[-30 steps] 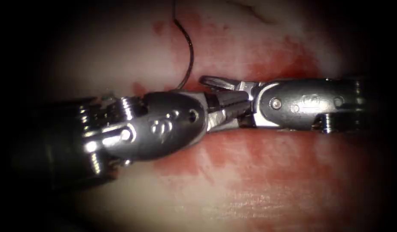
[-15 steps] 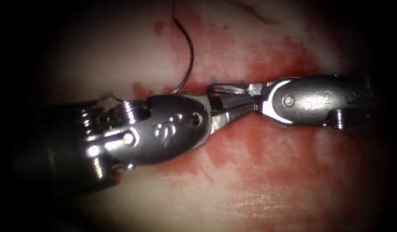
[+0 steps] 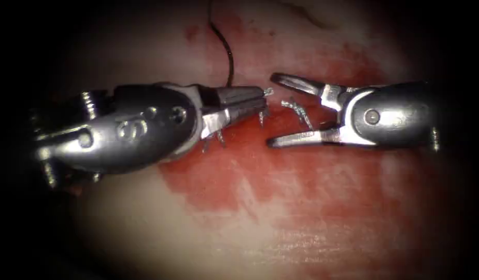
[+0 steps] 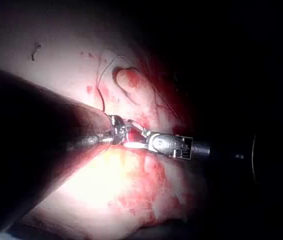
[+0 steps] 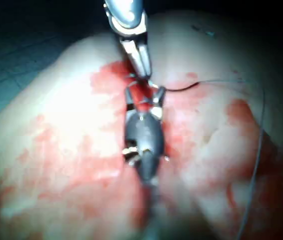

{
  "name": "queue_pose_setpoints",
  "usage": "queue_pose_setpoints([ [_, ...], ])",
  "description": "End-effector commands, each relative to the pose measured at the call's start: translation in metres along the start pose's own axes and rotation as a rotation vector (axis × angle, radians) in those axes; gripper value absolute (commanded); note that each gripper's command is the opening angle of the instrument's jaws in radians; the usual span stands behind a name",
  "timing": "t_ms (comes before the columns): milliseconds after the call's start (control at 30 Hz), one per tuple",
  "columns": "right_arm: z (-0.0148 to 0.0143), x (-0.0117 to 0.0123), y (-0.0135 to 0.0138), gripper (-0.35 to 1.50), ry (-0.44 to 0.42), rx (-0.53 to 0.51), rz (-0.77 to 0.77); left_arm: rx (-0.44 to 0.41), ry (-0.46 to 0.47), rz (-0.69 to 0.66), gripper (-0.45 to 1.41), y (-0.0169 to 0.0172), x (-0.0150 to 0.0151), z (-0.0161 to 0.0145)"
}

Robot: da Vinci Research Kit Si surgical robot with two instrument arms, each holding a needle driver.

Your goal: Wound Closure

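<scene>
Two slim steel needle-driver hands, tip to tip and just apart over the pale, fatty slab of tissue (image 3: 198, 228), amid a broad smear of red fluid (image 3: 312, 176).

Left arm's hand (image 3: 264, 97): jaws pressed together, not holding the dark curved needle, which lies on the tissue and passes behind the hand, its thread running up and away across the tissue.

Right arm's hand (image 3: 273, 110): jaws spread wide, holding nothing, bracketing a small tuft of short, pale, frayed thread ends (image 3: 297, 109) standing up from the tissue. A few more short ends just below the left jaws.

No needle between either pair of jaws. In the left wrist view, a thin curved arc (image 4: 125, 86) lying on the tissue right up to the left hand, with thread trailing from it: the curved needle. Not visibly driven into the tissue.

Line of the cut itself lost under the fluid.

Judged from this alone, for working well here: keep the left hand clear of the needle lying behind it, not dragging on the tissue. Keep the open right jaws clear of the loose needle and of the tissue surface. Close only on what is meant to be taken, with both tips in sight.
</scene>
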Motion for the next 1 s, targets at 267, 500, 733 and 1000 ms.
queue_pose_setpoints([
  [267,-0.0011,0.0006,0.0008,1.41,-0.002,0.029,0.012,0.032,-0.005,-0.019,-0.35,-0.005,-0.001,-0.0033],
  [500,-0.0012,0.0008,0.0009,1.4,-0.001,0.03,0.014,0.063,-0.02,-0.147,-0.35,-0.0095,-0.0066,-0.0049],
  [733,-0.0012,0.0008,0.0009,1.36,-0.001,0.03,0.02,0.057,-0.058,-0.238,-0.35,-0.0105,-0.0116,-0.003],
  [1000,-0.0012,0.0008,0.0007,1.33,0.0,0.03,0.031,0.036,-0.108,-0.353,0.39,-0.0108,-0.0178,-0.0002],
])
